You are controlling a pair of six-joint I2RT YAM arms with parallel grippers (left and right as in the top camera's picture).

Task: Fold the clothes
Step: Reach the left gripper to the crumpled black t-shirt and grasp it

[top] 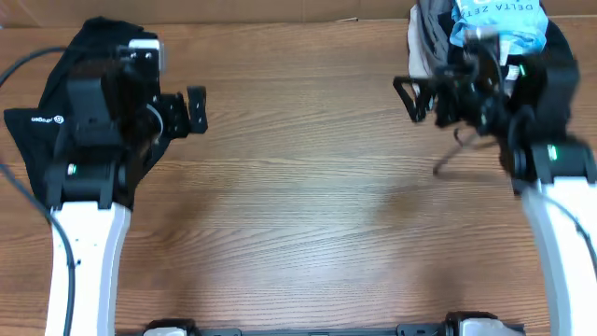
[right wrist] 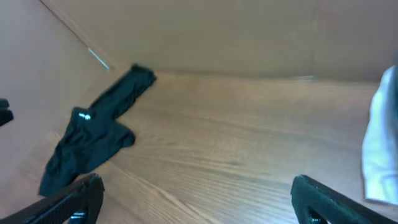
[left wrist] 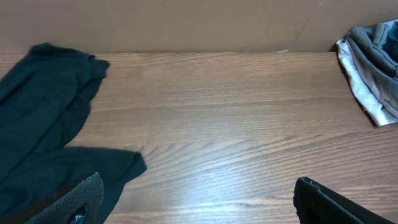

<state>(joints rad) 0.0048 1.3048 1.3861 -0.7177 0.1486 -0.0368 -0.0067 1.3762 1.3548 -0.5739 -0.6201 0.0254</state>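
The black T-shirt (top: 37, 131) lies crumpled at the table's far left, its small white logo facing up, partly hidden under my left arm. It also shows in the left wrist view (left wrist: 43, 124) and in the right wrist view (right wrist: 93, 140). My left gripper (top: 191, 108) is open and empty, just right of the shirt; in its wrist view (left wrist: 199, 202) bare wood lies between the fingers. My right gripper (top: 409, 99) is open and empty at the far right, well away from the shirt; in its wrist view (right wrist: 202, 202) only wood lies between the fingers.
A pile of other clothes sits at the back right: a grey and beige garment (top: 427, 37) (left wrist: 373, 68) and a light-blue garment with dark lettering (top: 494, 23). A brown cardboard wall (left wrist: 199, 25) runs along the back of the wooden table (top: 298, 205).
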